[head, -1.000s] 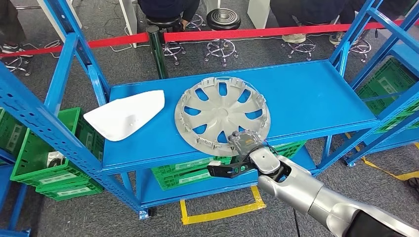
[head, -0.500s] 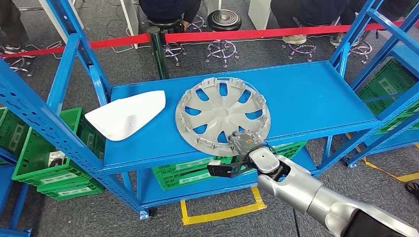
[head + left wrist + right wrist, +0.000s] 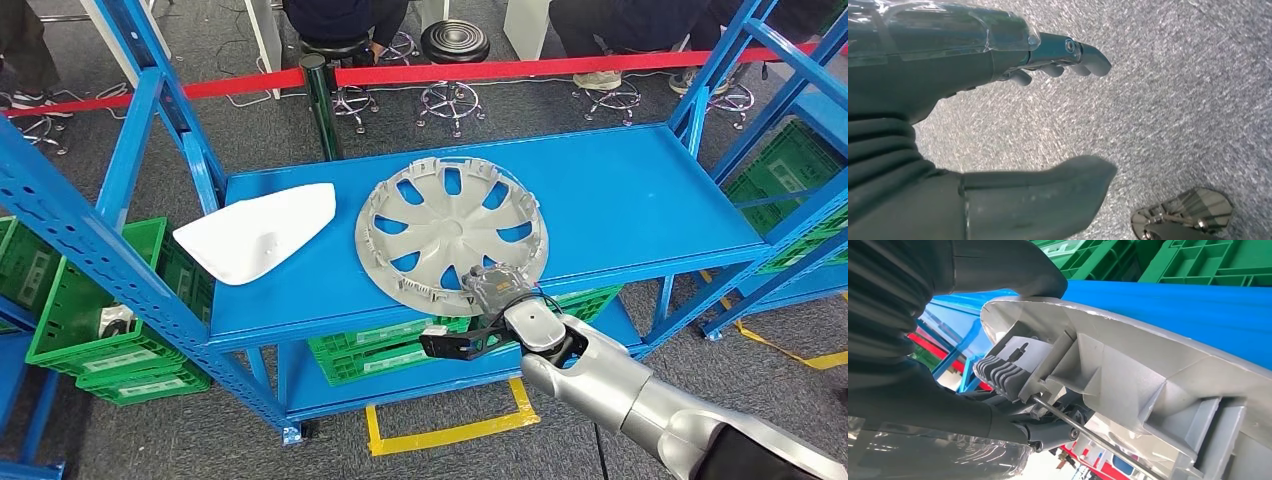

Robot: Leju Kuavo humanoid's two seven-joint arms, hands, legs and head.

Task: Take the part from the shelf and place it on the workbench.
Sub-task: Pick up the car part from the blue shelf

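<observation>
Blue shelf carries silver wheel cover, lying flat. Right hand grips its near rim: thumb under, fingers over. Disc extends forward, away from hand. Left hand hangs open over floor, holds nothing.

Count of things around the blue rack

1 silver wheel cover and 1 white panel lie on 1 blue shelf. 2 robot hands: the right hand and the left hand. 1 red barrier tape, 1 empty black round stool.
</observation>
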